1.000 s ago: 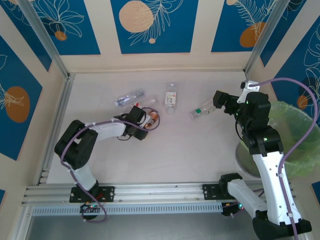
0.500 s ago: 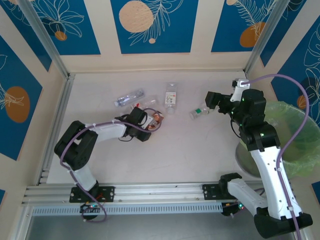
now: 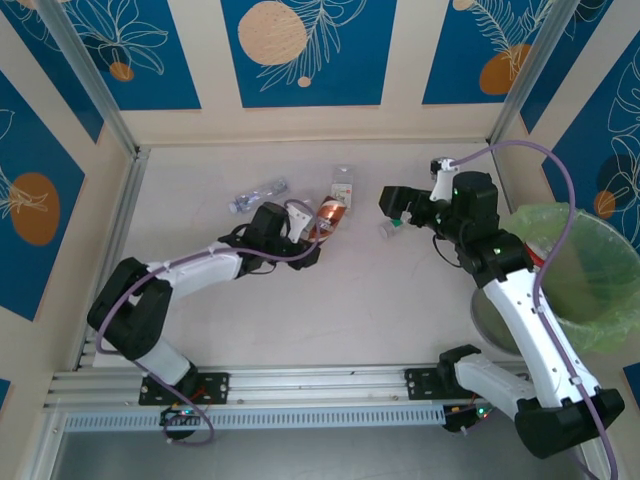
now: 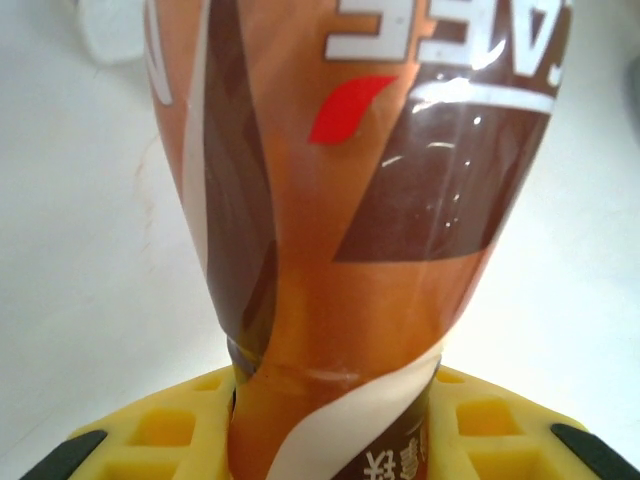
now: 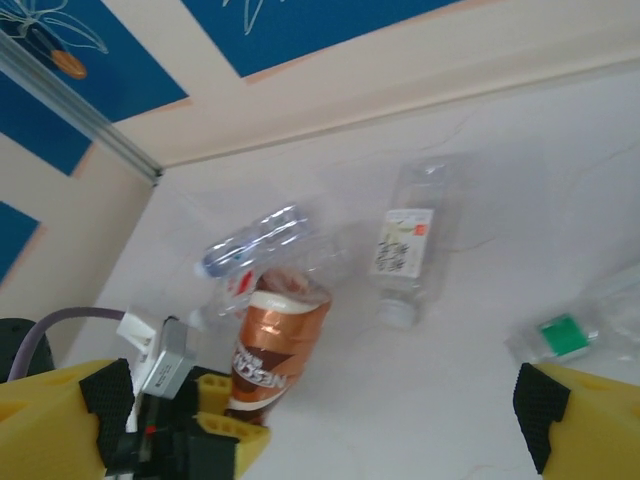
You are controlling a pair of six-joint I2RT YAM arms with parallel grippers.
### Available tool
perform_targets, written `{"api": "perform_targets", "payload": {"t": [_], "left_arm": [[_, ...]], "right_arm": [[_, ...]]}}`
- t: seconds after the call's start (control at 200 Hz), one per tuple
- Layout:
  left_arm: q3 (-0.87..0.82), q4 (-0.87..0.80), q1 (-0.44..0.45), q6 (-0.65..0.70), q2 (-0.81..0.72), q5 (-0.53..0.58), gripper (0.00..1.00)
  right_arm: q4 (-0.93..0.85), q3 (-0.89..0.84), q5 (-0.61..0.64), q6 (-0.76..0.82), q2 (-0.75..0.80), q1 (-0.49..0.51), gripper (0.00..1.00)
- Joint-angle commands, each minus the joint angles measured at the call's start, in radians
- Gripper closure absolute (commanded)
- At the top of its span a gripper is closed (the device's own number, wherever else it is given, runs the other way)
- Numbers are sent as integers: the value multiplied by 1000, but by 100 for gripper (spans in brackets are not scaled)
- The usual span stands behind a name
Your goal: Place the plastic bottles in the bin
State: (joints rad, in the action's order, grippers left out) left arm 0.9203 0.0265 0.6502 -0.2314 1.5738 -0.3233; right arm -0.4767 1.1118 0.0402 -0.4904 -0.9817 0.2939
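My left gripper [image 3: 308, 236] [image 4: 330, 440] is shut on the neck end of a brown-and-gold labelled plastic bottle [image 3: 330, 215] [image 4: 350, 180] [image 5: 279, 343], near the table's middle. Its yellow fingers [image 4: 150, 440] press on both sides. My right gripper [image 3: 393, 203] [image 5: 320, 430] is open and hovers over a crushed bottle with a green label [image 3: 390, 227] [image 5: 566, 334]. A clear bottle with a blue label [image 3: 258, 194] [image 5: 250, 241] and a white-labelled bottle [image 3: 343, 184] [image 5: 408, 243] lie farther back. The green-lined bin [image 3: 585, 265] stands at the right.
A grey round base [image 3: 490, 318] sits below the bin's left side, beside the right arm. A crushed bottle with a red mark [image 5: 232, 286] lies behind the brown one. Patterned walls [image 3: 300, 50] close the back and sides; a metal rail [image 3: 300, 385] runs along the front.
The left arm has stretched rightward, carrying the brown bottle with it. The right arm has swung left, from near the bin to above the green-labelled bottle.
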Motion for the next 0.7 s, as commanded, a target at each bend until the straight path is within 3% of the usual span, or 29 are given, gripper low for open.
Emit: {"api": "perform_targets", "payload": {"t": [0.0, 0.23, 0.42, 0.59, 0.695], "left_arm": [[15, 116, 27, -72, -50, -113, 100], [88, 127, 75, -58, -69, -179, 100], [103, 182, 106, -72, -73, -225, 100], [124, 188, 139, -64, -70, -227, 100], [129, 193, 141, -70, -70, -230, 100]], "right_arm": [[62, 8, -139, -116, -22, 15, 0], [74, 21, -238, -142, -95, 31, 0], [57, 49, -179, -154, -132, 52, 1], [52, 80, -255, -144, -178, 58, 0], [24, 104, -252, -132, -196, 59, 7]]}}
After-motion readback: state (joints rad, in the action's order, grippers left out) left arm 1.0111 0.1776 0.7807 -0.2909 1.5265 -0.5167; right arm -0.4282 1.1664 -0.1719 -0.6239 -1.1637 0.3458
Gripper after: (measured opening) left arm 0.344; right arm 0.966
